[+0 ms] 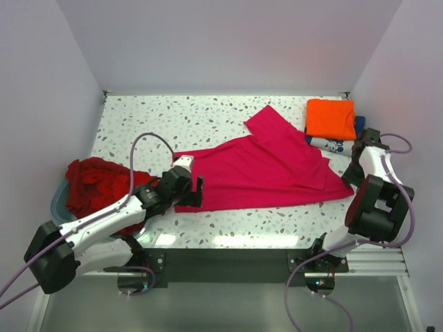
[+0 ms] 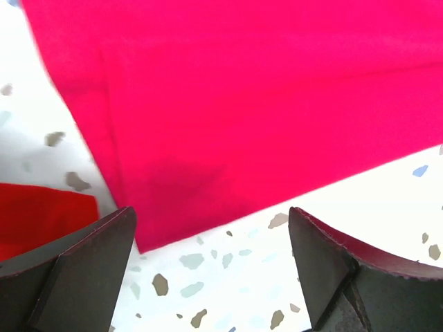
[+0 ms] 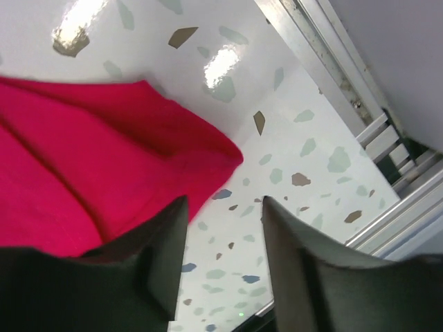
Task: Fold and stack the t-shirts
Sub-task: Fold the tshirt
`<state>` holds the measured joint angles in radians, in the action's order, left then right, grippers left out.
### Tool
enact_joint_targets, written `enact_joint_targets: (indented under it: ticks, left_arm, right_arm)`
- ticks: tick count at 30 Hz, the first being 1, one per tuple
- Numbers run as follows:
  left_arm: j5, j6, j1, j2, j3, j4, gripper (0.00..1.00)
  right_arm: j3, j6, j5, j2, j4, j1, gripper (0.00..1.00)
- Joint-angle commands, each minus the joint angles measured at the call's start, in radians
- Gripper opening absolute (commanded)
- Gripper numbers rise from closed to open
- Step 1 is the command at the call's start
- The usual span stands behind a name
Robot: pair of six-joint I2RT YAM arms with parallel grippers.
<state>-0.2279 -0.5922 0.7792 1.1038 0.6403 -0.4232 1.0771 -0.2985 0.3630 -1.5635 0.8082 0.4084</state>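
Overhead, the left hand (image 1: 190, 181) hangs spread wide over the near-left hem of the magenta-pink t-shirt (image 1: 270, 169), which lies flattened across the middle of the speckled table (image 1: 173, 117) with one sleeve pointing to the back. The right hand (image 1: 354, 173) sits at the shirt's right corner, though its fingers are hard to make out from here. An orange t-shirt (image 1: 331, 117) lies folded in the back-right corner on top of a navy t-shirt (image 1: 325, 143) with white print, mostly covered. Dark red t-shirts (image 1: 97, 183) are heaped, crumpled, in a pale blue tub (image 1: 59, 200) partly hidden by the left arm. From the left wrist, both dark fingers (image 2: 90, 263) stand far apart, holding nothing, with the smooth pink corner and bare terrazzo between them. From the right wrist, the fingers (image 3: 311, 263) are narrowly parted and empty, just beside the pink corner; whether the left one touches the cloth is unclear.
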Motion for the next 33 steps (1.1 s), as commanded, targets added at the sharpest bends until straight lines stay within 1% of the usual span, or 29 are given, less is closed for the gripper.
enact_joint_targets:
  ticks: [1,3,5,6,8,9,11,12,13,17,19,20,23,25,26,29,30,33]
  left_arm:
    - [-0.122,-0.032,0.002,-0.044,0.050,-0.084,0.96]
    - [-0.125,-0.037,0.000,-0.001,0.050,-0.095,0.95]
    - [-0.151,-0.057,0.000,0.054,0.047,-0.089,0.92]
    - [-0.162,-0.058,0.000,0.068,0.041,-0.069,0.88]
    - [-0.197,-0.064,0.000,0.112,0.044,-0.049,0.85]
    - [-0.209,-0.067,-0.003,0.125,0.054,-0.040,0.81]
    - [-0.258,-0.075,-0.003,0.157,0.080,-0.038,0.77]
    - [-0.272,-0.078,-0.008,0.166,0.087,-0.032,0.73]
    - [-0.284,-0.077,-0.011,0.177,0.094,-0.028,0.72]
    - [-0.295,-0.063,-0.029,0.232,0.111,-0.003,0.63]
    - [-0.294,-0.060,-0.038,0.255,0.111,0.012,0.61]
    - [-0.291,-0.055,-0.046,0.274,0.107,0.020,0.57]
    - [-0.281,-0.049,-0.061,0.303,0.095,0.050,0.51]
    - [-0.280,-0.044,-0.067,0.318,0.091,0.069,0.49]
    - [-0.281,-0.044,-0.073,0.321,0.088,0.073,0.46]
    - [-0.280,-0.043,-0.081,0.326,0.088,0.084,0.42]
    - [-0.281,-0.043,-0.081,0.327,0.088,0.087,0.37]
    - [-0.286,-0.041,-0.083,0.326,0.088,0.090,0.31]
  right_arm:
    - [-0.005,0.015,-0.058,0.072,-0.021,0.004,0.54]
    - [-0.012,0.021,-0.091,0.091,-0.030,0.003,0.63]
    - [-0.025,0.030,-0.119,0.118,-0.040,-0.011,0.65]
    - [-0.028,0.032,-0.137,0.126,-0.047,-0.016,0.66]
    - [-0.037,0.036,-0.159,0.141,-0.055,-0.022,0.66]
    - [-0.039,0.038,-0.170,0.146,-0.060,-0.025,0.66]
    - [-0.045,0.039,-0.194,0.157,-0.063,-0.031,0.65]
    - [-0.045,0.042,-0.200,0.160,-0.064,-0.033,0.65]
    - [-0.049,0.042,-0.211,0.164,-0.067,-0.039,0.65]
    - [-0.055,0.048,-0.240,0.186,-0.073,-0.051,0.64]
    - [-0.059,0.048,-0.248,0.192,-0.075,-0.057,0.64]
    - [-0.060,0.050,-0.251,0.198,-0.076,-0.060,0.64]
    - [-0.062,0.053,-0.251,0.203,-0.075,-0.072,0.64]
    - [-0.063,0.055,-0.253,0.206,-0.075,-0.075,0.64]
    - [-0.063,0.055,-0.254,0.207,-0.075,-0.079,0.64]
    - [-0.066,0.056,-0.254,0.209,-0.076,-0.082,0.64]
    - [-0.066,0.056,-0.254,0.209,-0.076,-0.085,0.64]
    - [-0.066,0.058,-0.256,0.207,-0.075,-0.088,0.64]
